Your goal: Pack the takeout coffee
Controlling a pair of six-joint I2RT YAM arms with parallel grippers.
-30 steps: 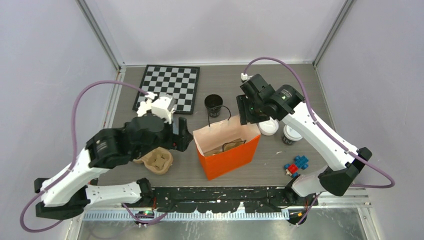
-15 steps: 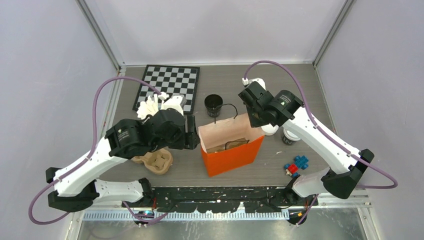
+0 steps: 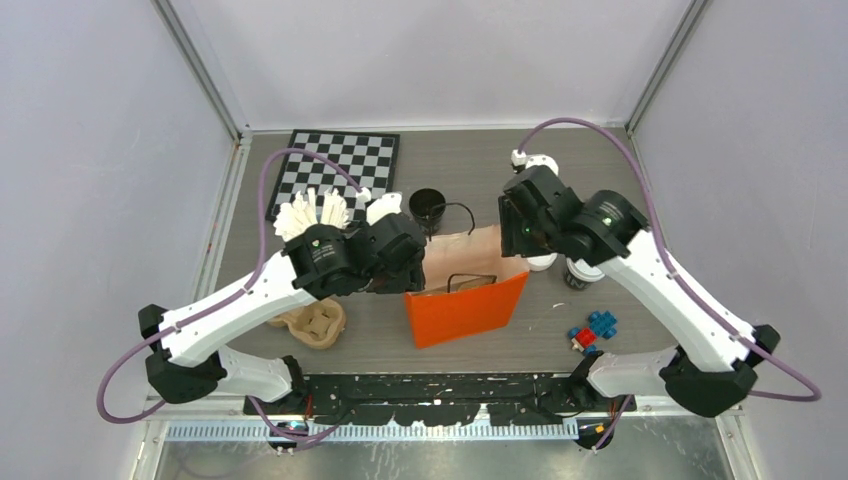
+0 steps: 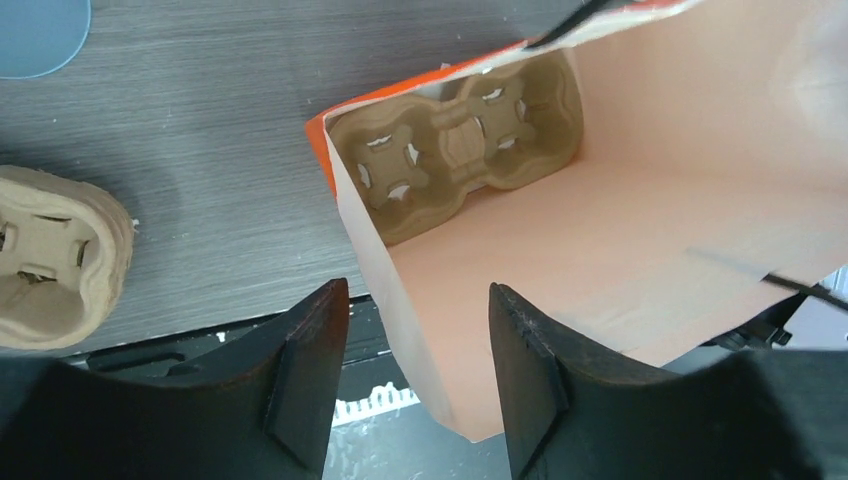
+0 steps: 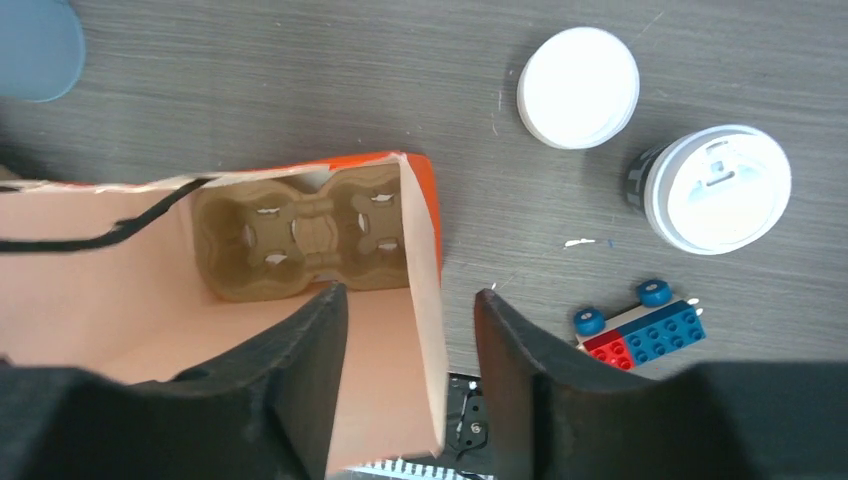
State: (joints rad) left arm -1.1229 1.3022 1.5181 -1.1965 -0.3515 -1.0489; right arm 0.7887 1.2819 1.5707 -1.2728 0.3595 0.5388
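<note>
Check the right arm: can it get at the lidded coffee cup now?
Probably yes. The lidded cup stands uncovered on the table beside the right gripper. Its open jaws straddle the bag wall, so it would need to lift clear first.

An orange paper bag stands open on the grey wood-grain table, with a brown pulp cup carrier in its bottom. A second pulp carrier sits to its left. A black-and-white chessboard lies behind, and a red-and-blue toy block car lies to the right.

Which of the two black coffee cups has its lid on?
The capped cup, white-lidded, stands right of the orange bag by the toy bricks; the open cup behind the bag, near the chessboard, has none.
</note>
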